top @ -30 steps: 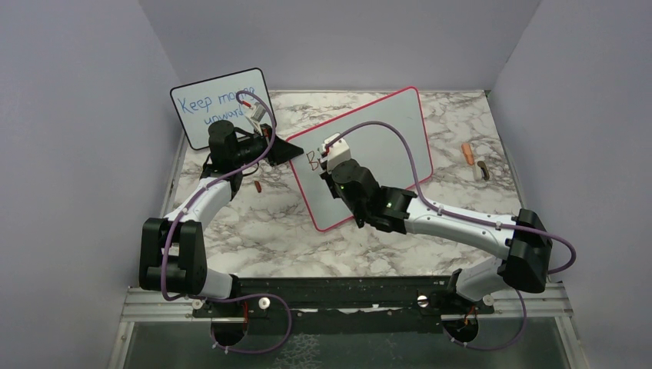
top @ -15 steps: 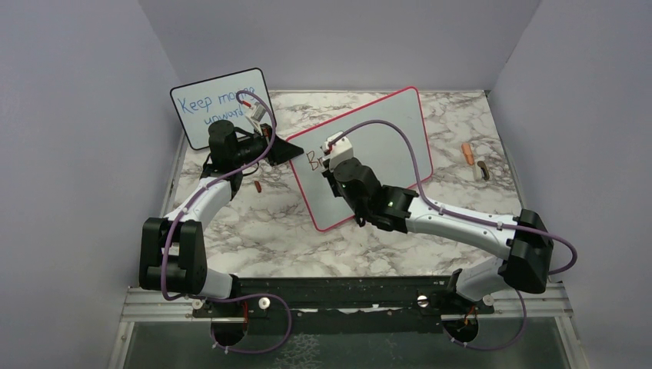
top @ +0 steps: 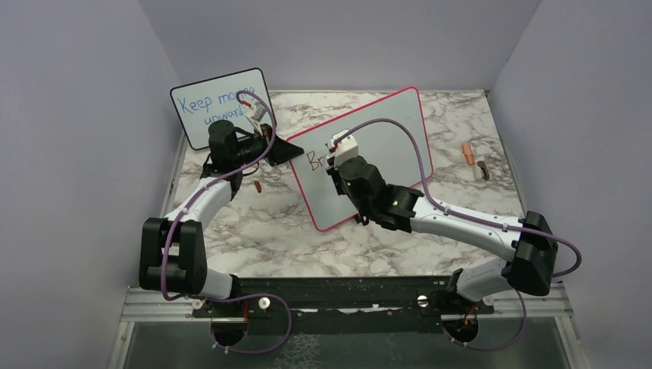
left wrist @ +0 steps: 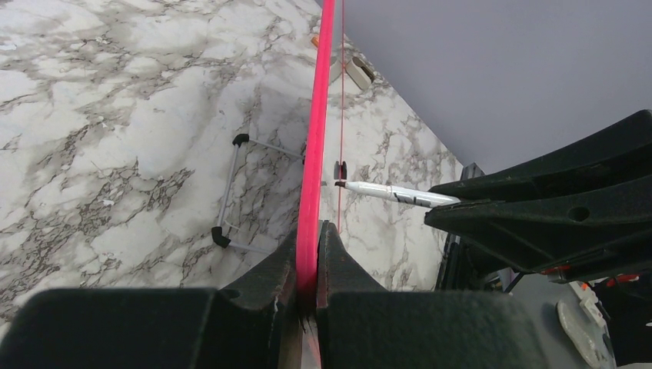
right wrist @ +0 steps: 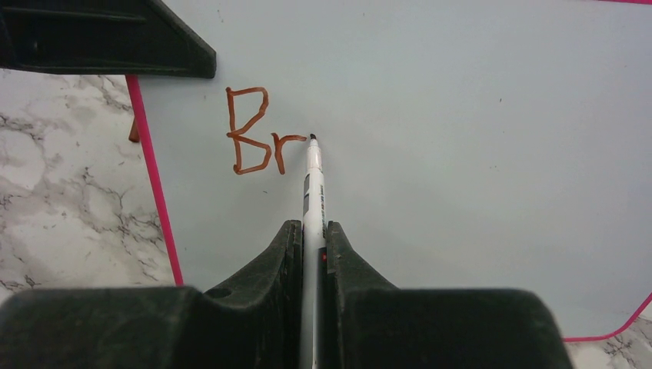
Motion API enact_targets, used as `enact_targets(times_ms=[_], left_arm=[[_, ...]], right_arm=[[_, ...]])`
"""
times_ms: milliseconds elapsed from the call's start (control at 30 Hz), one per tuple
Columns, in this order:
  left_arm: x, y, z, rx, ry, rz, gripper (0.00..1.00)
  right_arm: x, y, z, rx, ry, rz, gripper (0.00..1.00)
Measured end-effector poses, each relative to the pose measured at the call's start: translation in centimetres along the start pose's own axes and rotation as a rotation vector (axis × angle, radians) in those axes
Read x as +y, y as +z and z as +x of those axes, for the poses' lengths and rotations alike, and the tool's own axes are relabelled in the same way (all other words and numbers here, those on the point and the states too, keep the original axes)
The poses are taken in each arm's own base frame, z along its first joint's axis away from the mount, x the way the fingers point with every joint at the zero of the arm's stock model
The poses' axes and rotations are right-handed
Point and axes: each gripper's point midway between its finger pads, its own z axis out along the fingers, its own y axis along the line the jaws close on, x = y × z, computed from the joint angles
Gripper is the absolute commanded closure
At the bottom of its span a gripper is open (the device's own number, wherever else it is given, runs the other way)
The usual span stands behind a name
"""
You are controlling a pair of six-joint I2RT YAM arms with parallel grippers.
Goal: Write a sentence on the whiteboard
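The whiteboard point(top: 392, 127), red-framed, stands tilted on the marble table. My left gripper point(top: 294, 148) is shut on its left edge; in the left wrist view the jaws point(left wrist: 307, 231) pinch the pink frame point(left wrist: 317, 138). In front of the board face, my right gripper point(top: 330, 163) is shut on a white marker point(right wrist: 313, 184). The marker's tip touches the board point(right wrist: 461, 138) just right of the reddish-brown letters "Br" point(right wrist: 257, 131), the only part of the sentence showing. From the left wrist the marker point(left wrist: 392, 194) also shows, meeting the board.
A smaller black-framed board point(top: 201, 106) with blue writing stands at the back left. A small red-brown cap point(top: 258, 186) lies left of the whiteboard. An orange piece point(top: 467, 154) and a dark piece point(top: 483, 171) lie at the right. The board's wire stand point(left wrist: 231, 192) rests behind it.
The right gripper has shifted slightly right along the board, and an "r" now follows the "B". The left arm has not moved.
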Motion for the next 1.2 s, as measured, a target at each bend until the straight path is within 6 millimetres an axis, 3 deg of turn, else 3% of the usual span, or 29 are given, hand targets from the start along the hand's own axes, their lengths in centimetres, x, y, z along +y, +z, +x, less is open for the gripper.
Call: enact_targets(times_ms=[1200], left_arm=[[-0.07, 0.00, -0.01, 0.001, 0.001, 0.003, 1.00]], right_arm=[[-0.59, 0.24, -0.02, -0.003, 0.012, 0.003, 0.99]])
